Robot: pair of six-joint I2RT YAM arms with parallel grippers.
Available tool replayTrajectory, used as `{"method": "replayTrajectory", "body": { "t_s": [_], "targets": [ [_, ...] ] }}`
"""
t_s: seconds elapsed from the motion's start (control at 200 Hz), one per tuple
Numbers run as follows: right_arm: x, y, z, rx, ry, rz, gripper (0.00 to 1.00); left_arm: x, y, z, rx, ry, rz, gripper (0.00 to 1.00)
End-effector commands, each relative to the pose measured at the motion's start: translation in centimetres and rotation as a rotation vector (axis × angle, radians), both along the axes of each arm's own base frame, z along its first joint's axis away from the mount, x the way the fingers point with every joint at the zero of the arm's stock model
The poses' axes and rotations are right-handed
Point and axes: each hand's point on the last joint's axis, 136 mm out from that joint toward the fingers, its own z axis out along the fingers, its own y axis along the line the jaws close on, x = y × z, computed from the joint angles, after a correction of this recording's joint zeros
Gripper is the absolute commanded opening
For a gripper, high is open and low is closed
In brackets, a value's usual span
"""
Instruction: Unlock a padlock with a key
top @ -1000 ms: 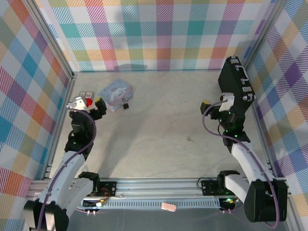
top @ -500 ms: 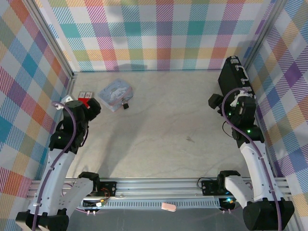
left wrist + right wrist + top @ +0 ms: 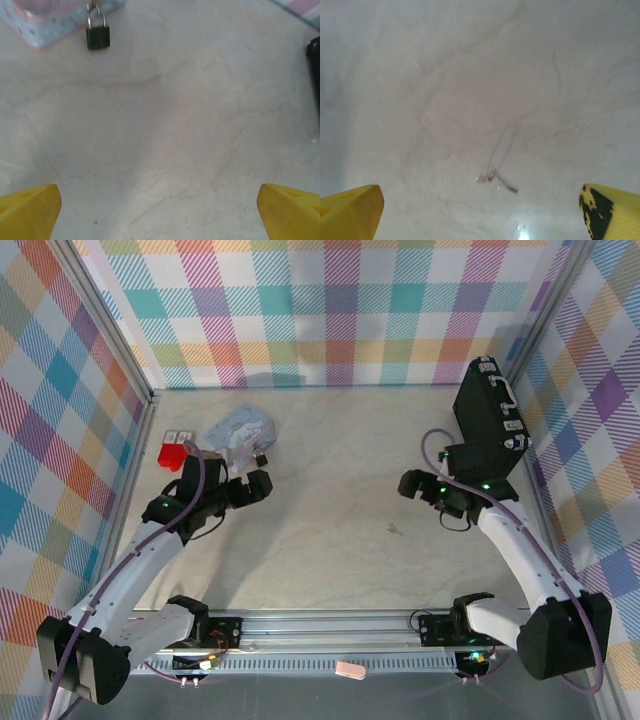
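Observation:
The small dark padlock (image 3: pixel 262 458) with its silver shackle hangs off the pastel tin (image 3: pixel 240 432) at the back left. In the left wrist view the padlock (image 3: pixel 97 36) lies well ahead of my open left gripper (image 3: pixel 160 215), whose yellow fingertips (image 3: pixel 27 212) sit wide apart with bare table between them. My left gripper (image 3: pixel 250 485) hovers just in front of the tin. The slim key (image 3: pixel 496 181) lies flat on the table between and slightly ahead of my open right gripper (image 3: pixel 480 215). From above, the key (image 3: pixel 393 531) is a thin sliver near my right gripper (image 3: pixel 413 486).
A large black hard case (image 3: pixel 489 418) stands against the right wall behind the right arm. A red box (image 3: pixel 172 454) sits by the left wall. The tin (image 3: pixel 50 22) fills the left wrist view's top left corner. Checked walls enclose the pale table (image 3: pixel 330 440).
Both arms have swung inward from the side walls. The left gripper moved right, from the red box to in front of the tin. The right gripper moved left, away from the case and over the key.

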Motion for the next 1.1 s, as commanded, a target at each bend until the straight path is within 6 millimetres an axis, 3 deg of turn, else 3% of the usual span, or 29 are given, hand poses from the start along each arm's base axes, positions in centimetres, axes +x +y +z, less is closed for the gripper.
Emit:
{"method": "replayTrajectory", "body": {
  "t_s": [0.0,0.19,0.415,1.095],
  "targets": [
    [-1.6,0.8,-2.1,-0.082,0.123,0.004,1.0,-0.4,-0.2,-1.3,0.01,-0.003,0.015,1.0],
    [-2.5,3.1,-5.3,-0.153,0.239,0.043,0.98,-1.6,0.6,-4.1,0.028,-0.007,0.042,1.0],
    [-3.0,4.9,-7.8,-0.206,0.344,0.034,0.93,-2.2,-0.3,-6.5,-0.007,-0.009,-0.004,1.0],
    [-1.8,5.7,-10.3,-0.354,0.43,-0.087,0.64,-2.6,-0.9,-6.7,-0.007,-0.161,-0.104,1.0]
  ]
}}
